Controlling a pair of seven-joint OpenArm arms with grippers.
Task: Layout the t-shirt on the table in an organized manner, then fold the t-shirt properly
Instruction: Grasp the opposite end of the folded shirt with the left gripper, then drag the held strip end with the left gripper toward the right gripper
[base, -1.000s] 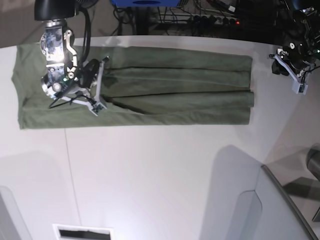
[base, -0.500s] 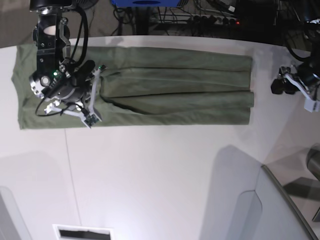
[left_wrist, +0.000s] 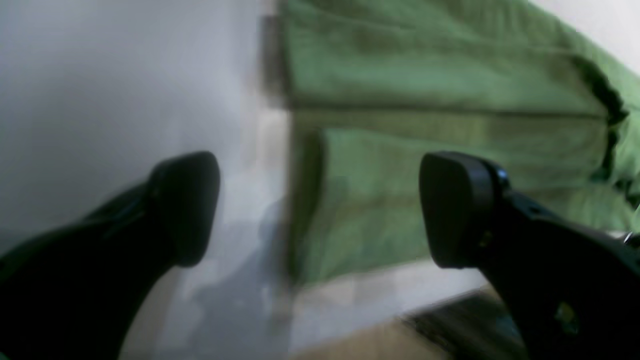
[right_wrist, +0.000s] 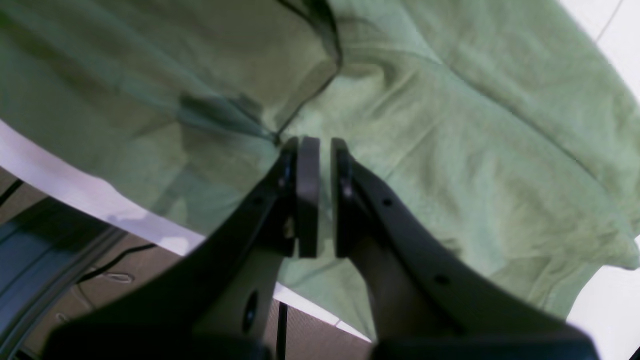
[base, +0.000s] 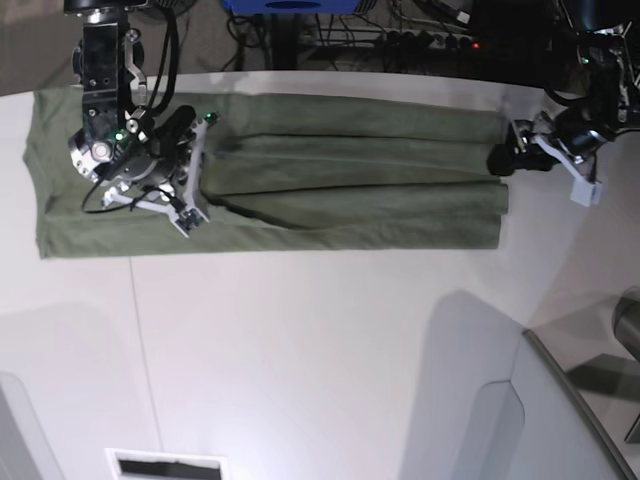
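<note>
The olive-green t-shirt (base: 350, 170) lies on the white table (base: 330, 350) as a long band, its sides folded in lengthwise. My right gripper (base: 198, 170) hovers over the shirt's left part. In the right wrist view this gripper (right_wrist: 320, 150) is shut to a thin gap above the cloth (right_wrist: 450, 125), beside a dark fold, with no cloth seen between the pads. My left gripper (base: 505, 150) is at the shirt's right end. In the left wrist view it (left_wrist: 320, 210) is wide open, and the shirt's edge (left_wrist: 400, 200) lies between the fingers.
A grey angled panel (base: 520, 420) with a dark edge stands at the front right. Cables and dark equipment (base: 420, 30) lie beyond the table's far edge. A dark slot (base: 165, 465) sits at the front left. Bare white tabletop (left_wrist: 125, 75) shows left of the shirt's edge.
My left arm has moved in from the right to the shirt's right end. My right gripper has shifted slightly back over the shirt's left part.
</note>
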